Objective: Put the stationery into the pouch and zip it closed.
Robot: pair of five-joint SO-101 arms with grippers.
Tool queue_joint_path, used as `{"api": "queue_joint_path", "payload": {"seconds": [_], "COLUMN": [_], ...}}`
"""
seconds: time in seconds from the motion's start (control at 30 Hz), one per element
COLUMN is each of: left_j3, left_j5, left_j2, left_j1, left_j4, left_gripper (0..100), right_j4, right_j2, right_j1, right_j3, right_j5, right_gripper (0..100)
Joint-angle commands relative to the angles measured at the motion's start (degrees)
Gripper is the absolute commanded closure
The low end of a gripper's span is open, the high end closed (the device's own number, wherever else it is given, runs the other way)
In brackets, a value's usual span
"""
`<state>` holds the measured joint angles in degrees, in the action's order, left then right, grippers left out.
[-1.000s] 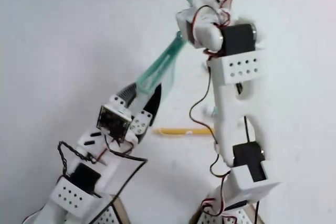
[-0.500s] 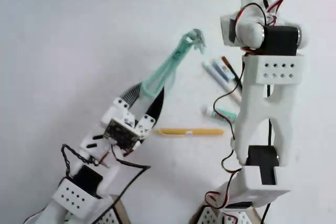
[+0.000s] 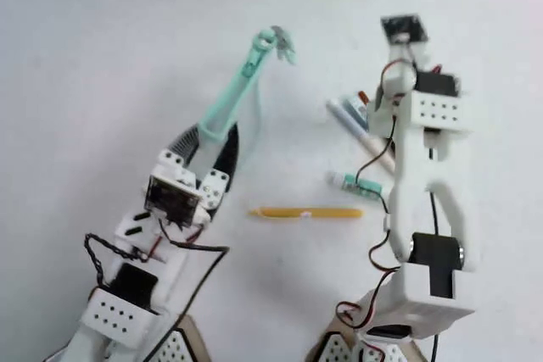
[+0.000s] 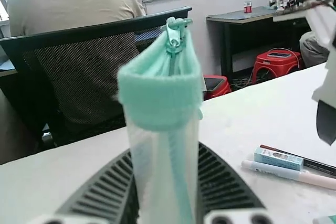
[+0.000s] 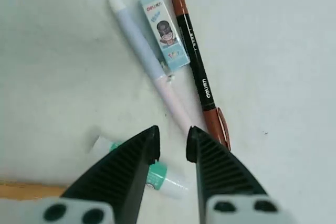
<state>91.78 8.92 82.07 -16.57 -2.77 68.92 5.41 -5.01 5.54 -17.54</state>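
Since the right arm (image 3: 428, 167) swung back from its stretch across the far side of the table a second ago, the high view shows it folded above the cluster of stationery. The pouch (image 3: 231, 99) reached from the left gripper towards that arm then. It has since tipped towards the left and stands clear, held from its near end by the left gripper (image 3: 212, 135), with the zip pull (image 3: 276, 38) at the far tip. The yellow pencil (image 3: 305, 212) lies where it did, near the left gripper, and the green-capped stick (image 3: 355, 182) lies just beside the right arm. The left wrist view looks along the pouch, which rises between jaws clamped on its lower part, mint band and pull uppermost. Whether its mouth is unzipped cannot be told from here. The pens and eraser lie on the table off to one side, well apart from the pouch. In the right wrist view the right gripper (image 5: 172, 139) hangs over the group with only a narrow gap between its jaws and nothing in them. Its tips are close above the pale pen (image 5: 144, 59), which lies alongside the eraser (image 5: 163, 27) and the brown pen (image 5: 197, 61). The right arm appears to have left the pouch to the left arm and turned to collecting, probably starting with the pale pen. No item is inside the pouch yet, so the filling and the zipping are both still to do.
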Motion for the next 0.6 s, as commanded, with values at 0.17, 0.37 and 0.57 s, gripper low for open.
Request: {"api": "queue_joint_path", "payload": {"seconds": [0.17,0.37,0.57], "left_j3": [-2.29,-5.19,-17.67], "left_j5": [-0.97,-1.41,-3.43], "left_j2": [-0.4,-3.82,-26.77], "left_j1": [0.92,1.1,2.68], "left_j4": [0.18,-1.58,-3.43], "left_gripper": [91,91,91], "right_j4": [-20.53,-25.1,-23.78], "right_j2": [-2.42,-2.68,-3.74], "right_j1": [2.33,0.13,0.92], "right_j3": [17.14,20.75,20.92], "right_j5": [-0.53,-0.53,-1.05], "right_gripper": [91.4,91.4,91.6]}}
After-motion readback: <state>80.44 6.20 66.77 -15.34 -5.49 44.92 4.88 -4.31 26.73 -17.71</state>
